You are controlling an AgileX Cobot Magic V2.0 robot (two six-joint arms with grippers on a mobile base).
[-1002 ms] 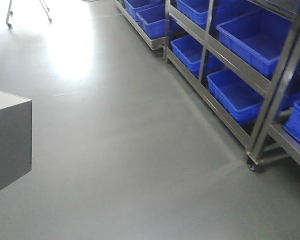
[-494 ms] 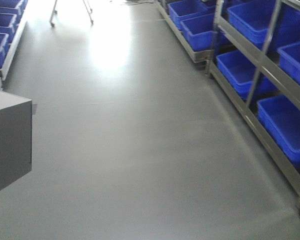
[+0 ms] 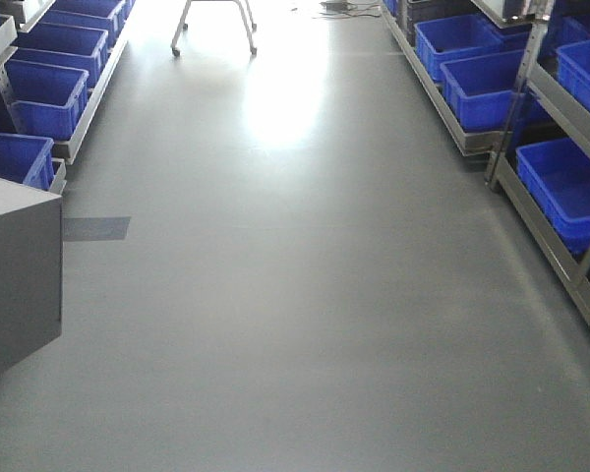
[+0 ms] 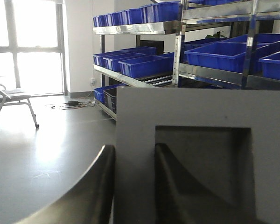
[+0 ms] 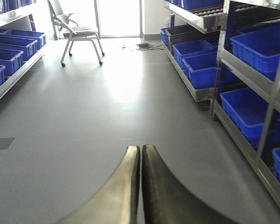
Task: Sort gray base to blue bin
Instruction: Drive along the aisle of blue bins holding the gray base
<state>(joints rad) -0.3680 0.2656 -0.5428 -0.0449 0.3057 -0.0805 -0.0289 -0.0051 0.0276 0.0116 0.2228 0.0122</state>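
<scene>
The gray base fills the left wrist view, its square recess facing the camera. My left gripper is shut on its left wall, one finger outside and one inside the recess. In the front view the gray base shows as a block at the left edge. My right gripper is shut with nothing in it, held over bare floor. Several blue bins sit on racks on both sides, such as one blue bin low on the right; which is the task's blue bin I cannot tell.
Metal racks line the right side, and a low rack with blue bins lines the left. A wheeled chair stands at the aisle's far end. A dark patch marks the gray floor.
The front view has swung left: the right racks slid toward the right edge, and the left rack came into view as the chair's legs moved right. The gray base stays held in the same place.
</scene>
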